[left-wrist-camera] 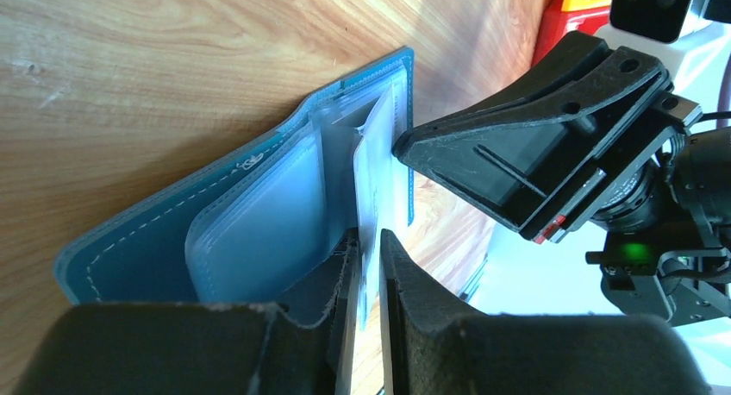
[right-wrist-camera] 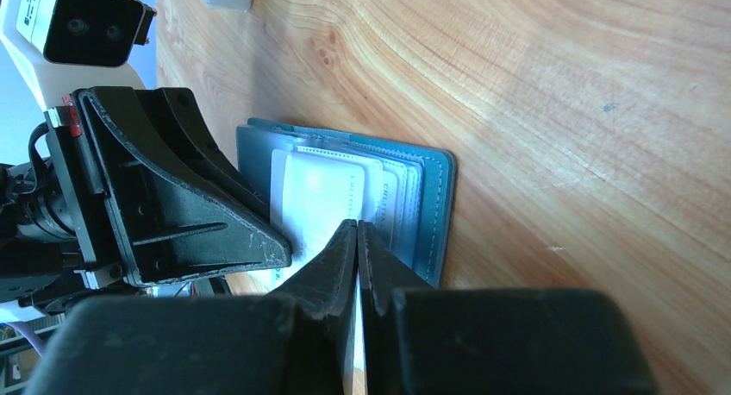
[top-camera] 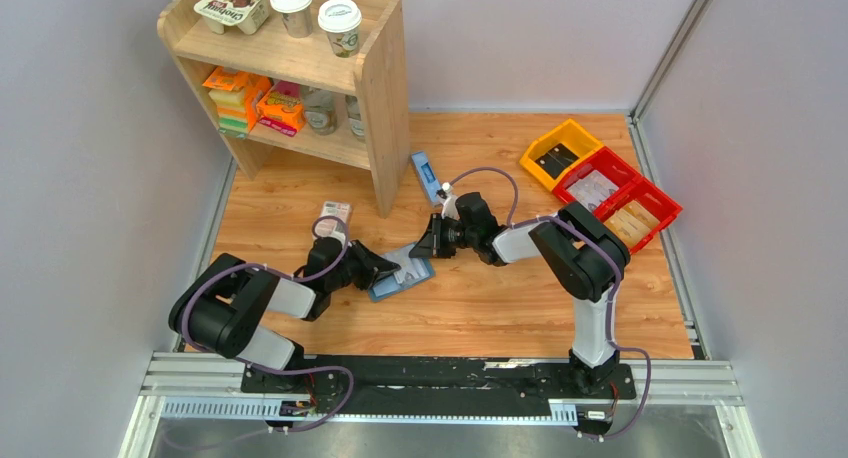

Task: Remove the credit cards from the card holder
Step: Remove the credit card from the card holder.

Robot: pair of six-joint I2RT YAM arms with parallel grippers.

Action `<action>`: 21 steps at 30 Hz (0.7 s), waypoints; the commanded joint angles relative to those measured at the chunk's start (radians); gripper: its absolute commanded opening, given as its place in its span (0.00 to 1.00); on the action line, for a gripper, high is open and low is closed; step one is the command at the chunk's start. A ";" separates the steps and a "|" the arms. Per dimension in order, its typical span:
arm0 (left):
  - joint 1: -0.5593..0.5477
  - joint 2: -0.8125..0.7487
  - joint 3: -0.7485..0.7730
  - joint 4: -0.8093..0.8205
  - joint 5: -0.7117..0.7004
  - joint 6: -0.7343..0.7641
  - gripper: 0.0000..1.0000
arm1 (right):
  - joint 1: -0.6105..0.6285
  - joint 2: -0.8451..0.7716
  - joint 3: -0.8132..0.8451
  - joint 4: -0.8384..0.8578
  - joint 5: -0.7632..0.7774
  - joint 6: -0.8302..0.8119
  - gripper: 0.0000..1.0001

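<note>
The teal card holder (top-camera: 412, 273) lies open on the wooden table between my two grippers. Its clear inner sleeves (left-wrist-camera: 259, 231) fan up from the teal cover (left-wrist-camera: 129, 248), and pale cards (right-wrist-camera: 310, 188) show inside them. One sleeve with a card stands upright between the fingers of my left gripper (left-wrist-camera: 369, 240). These jaws stand slightly apart, with a gap beside the sheet. My right gripper (right-wrist-camera: 357, 225) comes from the opposite side, shut, its tips against the top edge of that upright sleeve. I see nothing between its jaws. In the top view the left gripper (top-camera: 388, 270) and right gripper (top-camera: 420, 246) meet over the holder.
A wooden shelf unit (top-camera: 380, 78) with cups and packs stands at the back left. A narrow blue-and-white box (top-camera: 425, 175) lies beside its foot, and a pink patterned pack (top-camera: 335, 214) lies near the left arm. Yellow (top-camera: 560, 153) and red bins (top-camera: 620, 193) sit at the back right.
</note>
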 commanded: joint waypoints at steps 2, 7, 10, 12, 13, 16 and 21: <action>-0.001 -0.056 -0.019 0.075 -0.029 -0.041 0.20 | 0.001 0.070 -0.053 -0.130 0.107 -0.040 0.05; -0.001 -0.137 -0.024 -0.008 -0.053 -0.020 0.11 | -0.001 0.074 -0.053 -0.128 0.110 -0.039 0.05; -0.001 -0.163 -0.023 -0.047 -0.061 -0.009 0.06 | -0.001 0.072 -0.052 -0.128 0.112 -0.039 0.05; -0.001 -0.174 -0.020 -0.061 -0.062 0.000 0.01 | -0.002 0.069 -0.052 -0.128 0.113 -0.039 0.05; -0.001 -0.179 -0.019 -0.064 -0.061 0.002 0.00 | -0.001 0.069 -0.052 -0.128 0.113 -0.039 0.05; -0.001 -0.196 -0.018 -0.107 -0.061 -0.001 0.00 | -0.005 0.069 -0.053 -0.128 0.115 -0.039 0.05; -0.001 -0.338 0.045 -0.485 -0.091 0.074 0.00 | -0.010 0.069 -0.055 -0.127 0.117 -0.039 0.06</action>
